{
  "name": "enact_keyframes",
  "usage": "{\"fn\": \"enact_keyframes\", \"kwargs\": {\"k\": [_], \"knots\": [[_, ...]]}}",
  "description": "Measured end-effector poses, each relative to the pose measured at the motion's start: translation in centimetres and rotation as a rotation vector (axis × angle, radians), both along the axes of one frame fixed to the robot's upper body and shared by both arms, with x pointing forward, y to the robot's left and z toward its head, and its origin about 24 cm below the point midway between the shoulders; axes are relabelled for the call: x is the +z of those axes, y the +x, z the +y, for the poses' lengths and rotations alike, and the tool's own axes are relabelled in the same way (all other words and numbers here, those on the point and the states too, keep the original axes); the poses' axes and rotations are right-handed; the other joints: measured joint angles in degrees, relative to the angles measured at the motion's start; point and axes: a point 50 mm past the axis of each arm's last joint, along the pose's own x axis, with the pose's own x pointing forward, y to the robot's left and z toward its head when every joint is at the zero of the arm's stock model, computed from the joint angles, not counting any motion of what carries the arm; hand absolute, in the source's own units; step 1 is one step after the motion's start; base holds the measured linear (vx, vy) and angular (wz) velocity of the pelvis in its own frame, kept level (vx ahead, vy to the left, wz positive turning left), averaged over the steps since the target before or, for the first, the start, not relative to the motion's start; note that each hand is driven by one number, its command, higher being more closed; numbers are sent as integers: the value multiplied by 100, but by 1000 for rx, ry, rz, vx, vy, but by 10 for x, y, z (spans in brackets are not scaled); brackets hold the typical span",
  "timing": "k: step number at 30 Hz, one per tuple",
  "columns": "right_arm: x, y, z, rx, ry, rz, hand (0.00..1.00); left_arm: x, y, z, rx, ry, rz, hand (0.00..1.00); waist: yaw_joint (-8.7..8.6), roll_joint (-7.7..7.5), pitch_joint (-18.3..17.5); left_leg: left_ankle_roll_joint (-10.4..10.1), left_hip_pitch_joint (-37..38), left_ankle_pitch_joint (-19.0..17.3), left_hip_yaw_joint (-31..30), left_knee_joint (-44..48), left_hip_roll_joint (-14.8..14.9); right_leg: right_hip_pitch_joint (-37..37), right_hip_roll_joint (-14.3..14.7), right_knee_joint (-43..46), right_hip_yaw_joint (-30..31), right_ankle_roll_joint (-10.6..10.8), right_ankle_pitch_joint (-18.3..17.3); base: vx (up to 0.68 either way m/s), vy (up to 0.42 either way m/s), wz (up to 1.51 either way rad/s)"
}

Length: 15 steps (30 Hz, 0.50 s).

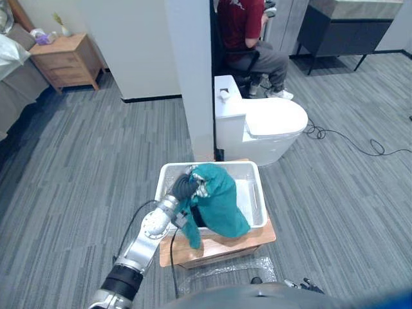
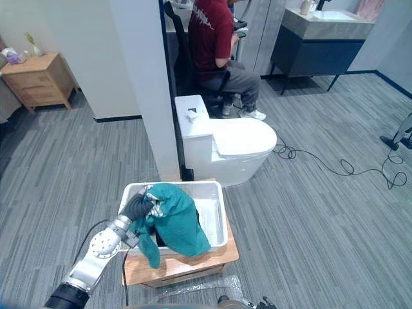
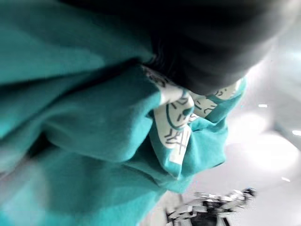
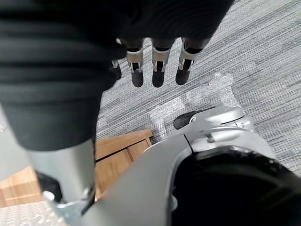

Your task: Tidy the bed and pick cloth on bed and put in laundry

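Now, teal cloth [image 1: 219, 201] bunched against left hand [image 1: 185, 187] over white basket [image 1: 244, 166], grip hidden, right hand [image 4: 160, 65] slack.

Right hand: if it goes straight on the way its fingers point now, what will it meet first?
Probably the grey carpet floor, near the crinkled plastic sheet; nothing shows between it and the right hand. Depth is unclear.

Teal cloth [image 2: 177, 219], with a white patch [image 3: 175, 123] printed in teal lines. White basket [image 2: 211, 219]. Pale brown wood for the stand [image 2: 187, 265]. Grey carpet [image 2: 322, 219], streaked lighter and darker. White toilet [image 2: 238, 138]. Light brown nightstand [image 2: 42, 80]. Dark red shirt [image 2: 206, 26] and grey trousers [image 2: 241, 82] on the person [image 2: 215, 45]. Dark blue cabinet [image 2: 309, 58].
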Motion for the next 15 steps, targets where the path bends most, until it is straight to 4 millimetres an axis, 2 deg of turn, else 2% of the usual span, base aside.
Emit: {"fn": "enact_keyframes", "kwargs": {"k": [6, 10, 15], "knots": [[3, 14, 1, -17, 18, -48, 0, 8, 6, 4, 85, 61, -103, 100, -31, -5, 286, 64, -467, 62, 98, 15, -30, -481, -1, -2, 136, 12, 123, -13, -5, -9], [6, 25, -1, -23, 17, -101, 0, 28, 23, 4, 131, 159, -261, 100, -37, 39, 585, 64, -580, 62, 164, 26, -1, -627, 32, 3, 177, -45, 178, 27, -2, -7], [9, 32, -1, -34, 21, -150, 0, 54, 41, 18, 206, 210, -390, 100, -77, 77, 746, 62, -741, 60, 231, 87, 16, -848, 40, 79, 321, -47, 198, 14, 5, -12]]}}
